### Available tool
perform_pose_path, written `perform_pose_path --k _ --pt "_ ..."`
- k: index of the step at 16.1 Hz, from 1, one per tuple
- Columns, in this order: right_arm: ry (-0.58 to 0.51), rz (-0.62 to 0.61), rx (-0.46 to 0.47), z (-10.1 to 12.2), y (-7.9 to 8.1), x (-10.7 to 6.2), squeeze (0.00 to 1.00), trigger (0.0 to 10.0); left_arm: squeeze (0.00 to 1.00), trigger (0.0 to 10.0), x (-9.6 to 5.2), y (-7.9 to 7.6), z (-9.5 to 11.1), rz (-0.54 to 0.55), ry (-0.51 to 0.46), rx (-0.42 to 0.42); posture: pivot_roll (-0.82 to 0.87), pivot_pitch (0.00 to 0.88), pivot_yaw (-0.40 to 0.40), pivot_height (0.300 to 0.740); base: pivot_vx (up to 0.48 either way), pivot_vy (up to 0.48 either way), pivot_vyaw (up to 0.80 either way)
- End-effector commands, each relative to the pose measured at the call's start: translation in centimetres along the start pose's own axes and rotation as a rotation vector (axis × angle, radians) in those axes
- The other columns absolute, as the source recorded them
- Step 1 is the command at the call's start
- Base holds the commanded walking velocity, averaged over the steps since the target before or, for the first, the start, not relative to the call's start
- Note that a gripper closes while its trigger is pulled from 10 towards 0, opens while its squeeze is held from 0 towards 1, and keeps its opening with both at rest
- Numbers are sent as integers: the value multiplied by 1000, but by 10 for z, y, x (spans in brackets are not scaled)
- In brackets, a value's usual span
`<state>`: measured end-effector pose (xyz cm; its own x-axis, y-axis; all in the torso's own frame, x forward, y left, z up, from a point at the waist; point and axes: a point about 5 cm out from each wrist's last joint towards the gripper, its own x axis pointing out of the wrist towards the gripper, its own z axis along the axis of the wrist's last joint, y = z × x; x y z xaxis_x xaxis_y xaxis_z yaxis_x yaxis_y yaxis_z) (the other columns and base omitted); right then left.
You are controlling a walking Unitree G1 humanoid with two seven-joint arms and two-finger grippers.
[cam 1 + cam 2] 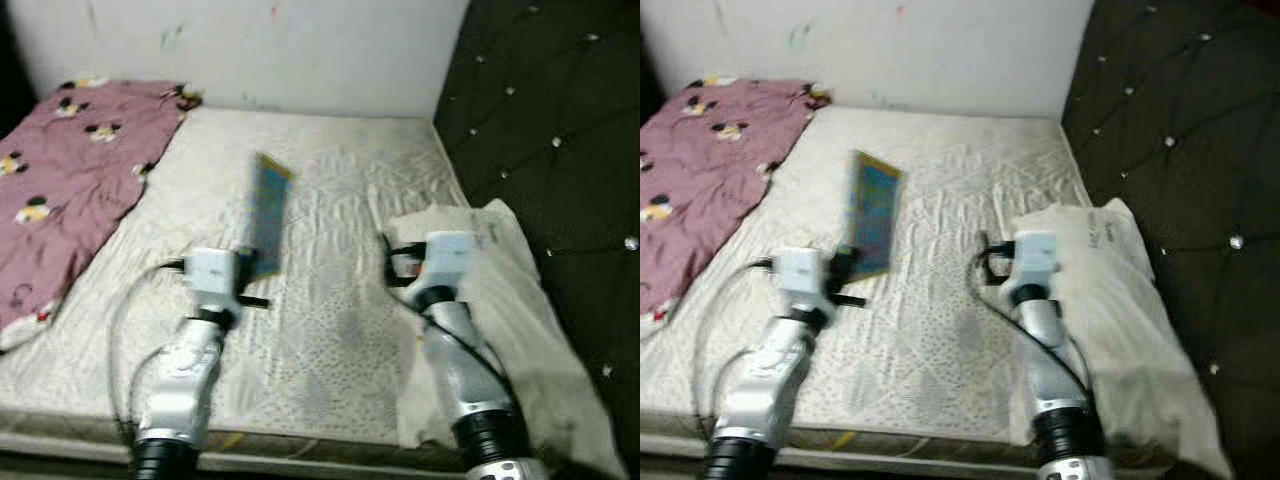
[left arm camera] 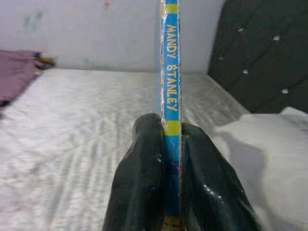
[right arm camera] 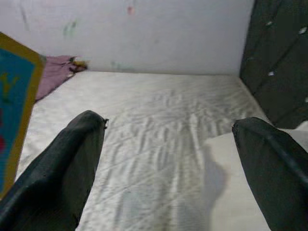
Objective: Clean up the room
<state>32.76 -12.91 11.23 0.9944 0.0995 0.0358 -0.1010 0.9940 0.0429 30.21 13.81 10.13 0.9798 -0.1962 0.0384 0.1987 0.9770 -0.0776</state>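
The left gripper pinches a thin blue book by its lower edge, holding it upright above the white mattress. The right gripper hovers with fingers spread wide beside a pillow; a pink blanket lies far left.

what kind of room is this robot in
Most likely a bedroom. A bare mattress fills the view, with a dark tufted headboard along one side, a pale pillow beside it, and a pink blanket printed with cartoon mice. The left gripper holds a thin book upright above the mattress.
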Motion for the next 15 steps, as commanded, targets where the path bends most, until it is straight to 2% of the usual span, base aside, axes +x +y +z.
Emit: perform_pose_path --k 1,2,7,9,13,15 --pt "1 -36 -11 0 -12 -1 0 10000 0 10000 5 -11 8 -34 -40 -7 -51 6 9 740 0 0 0" --pt "1 -36 -10 0 -12 -1 0 10000 0 10000 5 -12 10 -41 -52 19 -50 6 10 740 0 0 0" --pt "-11 -18 -23 1 -8 -2 0 10000 0 10000 7 -21 11 -74 -46 -12 -59 0 15 740 0 0 0" --pt "-4 -27 -15 -2 -9 -4 0 10000 0 10000 5 -21 7 -53 -43 -26 -58 0 13 740 0 0 0" --pt "17 -19 -27 -4 -17 -3 0 10000 0 10000 2 -10 8 -1 -47 -86 -58 0 -8 740 0 0 0" --pt "13 -3 -29 -4 -15 -6 0 10000 0 10000 -4 -1 1 52 0 -176 -47 0 -20 740 0 0 0"
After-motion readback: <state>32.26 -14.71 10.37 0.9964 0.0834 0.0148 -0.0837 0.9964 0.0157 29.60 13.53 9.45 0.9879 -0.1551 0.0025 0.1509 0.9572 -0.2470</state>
